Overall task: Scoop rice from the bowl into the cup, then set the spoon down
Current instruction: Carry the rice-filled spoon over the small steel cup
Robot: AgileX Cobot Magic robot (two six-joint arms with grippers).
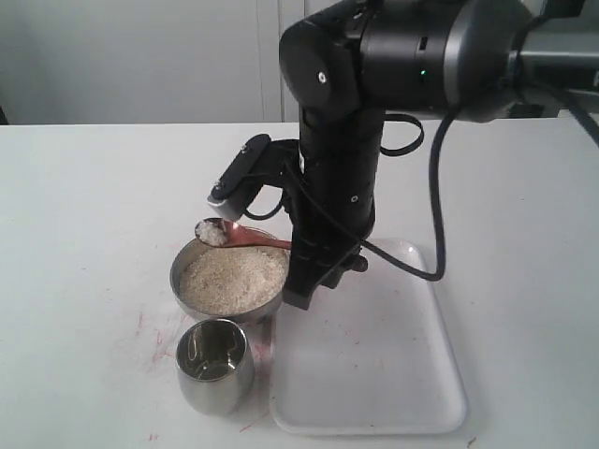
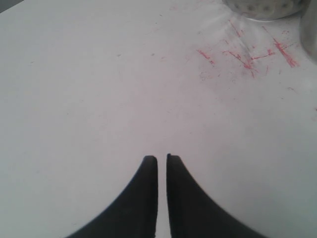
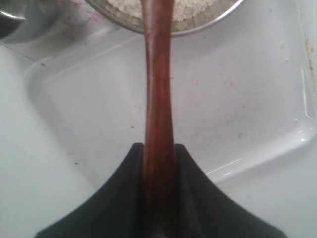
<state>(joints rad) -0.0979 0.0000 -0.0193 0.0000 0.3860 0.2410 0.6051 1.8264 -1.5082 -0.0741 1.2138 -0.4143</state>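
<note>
The steel bowl (image 1: pixel 185 267) holds a bed of off-white rice (image 1: pixel 232 279). In front of it stands the small steel cup (image 1: pixel 214 365), upright; I cannot tell what is in it. The reddish-brown spoon (image 1: pixel 245 238) hovers level over the bowl's far rim, its head carrying a small heap of grains. My right gripper (image 3: pixel 158 146) is shut on the spoon's handle (image 3: pixel 157 74), which points at the bowl (image 3: pixel 208 21). My left gripper (image 2: pixel 162 157) is shut on nothing, over bare table, with the bowl's base (image 2: pixel 262 10) far ahead of it.
A white plastic tray (image 1: pixel 374 374) lies to the right of the bowl and cup, under the right arm. Red scuff marks (image 2: pixel 247 54) stain the white table near the bowl. The right arm's black cable (image 1: pixel 435 187) loops over the tray.
</note>
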